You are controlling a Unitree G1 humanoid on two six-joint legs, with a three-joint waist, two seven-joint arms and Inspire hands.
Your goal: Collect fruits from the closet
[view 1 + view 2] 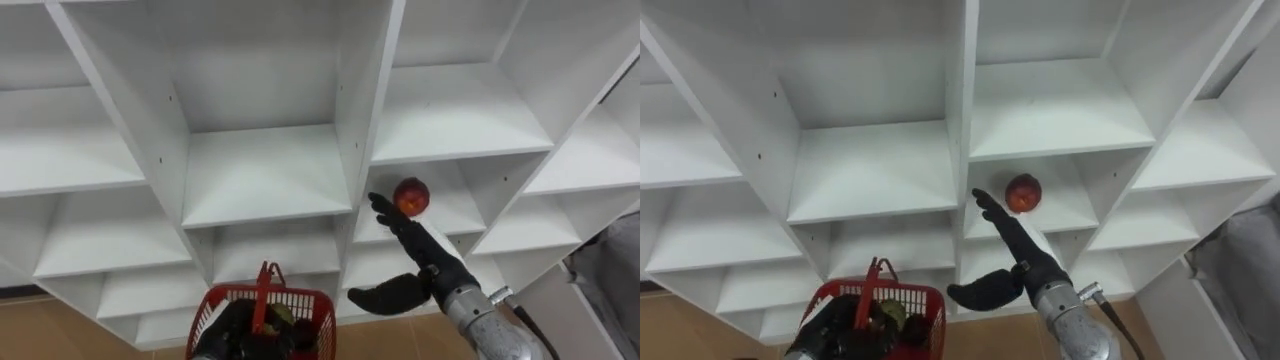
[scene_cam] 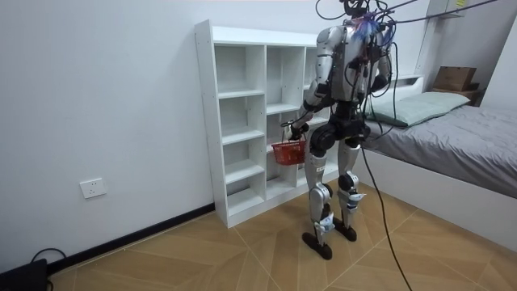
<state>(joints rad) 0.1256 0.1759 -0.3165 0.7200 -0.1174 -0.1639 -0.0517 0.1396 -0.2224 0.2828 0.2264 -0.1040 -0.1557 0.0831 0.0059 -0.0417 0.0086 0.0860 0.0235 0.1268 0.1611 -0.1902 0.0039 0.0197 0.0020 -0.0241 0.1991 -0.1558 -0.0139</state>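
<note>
A red round fruit (image 1: pixel 411 196) lies on a shelf of the white closet (image 1: pixel 270 170), in the compartment right of the middle divider. My right hand (image 1: pixel 415 258) reaches up towards it with straight fingers and the thumb spread; the fingertips end just left of and below the fruit (image 1: pixel 1023 192). My left hand (image 1: pixel 232 335) is curled round the handle of a red wire basket (image 1: pixel 305 305) at the bottom of the view. Some dark and yellowish fruit lies in the basket (image 1: pixel 902 312). In the room view I stand facing the closet (image 2: pixel 242 121) with the basket (image 2: pixel 288 152) held before it.
The other closet compartments in view hold nothing. A bed (image 2: pixel 452 145) stands at the room view's right, beside the closet, and a wall socket (image 2: pixel 94 188) sits low on the wall. The floor is wood.
</note>
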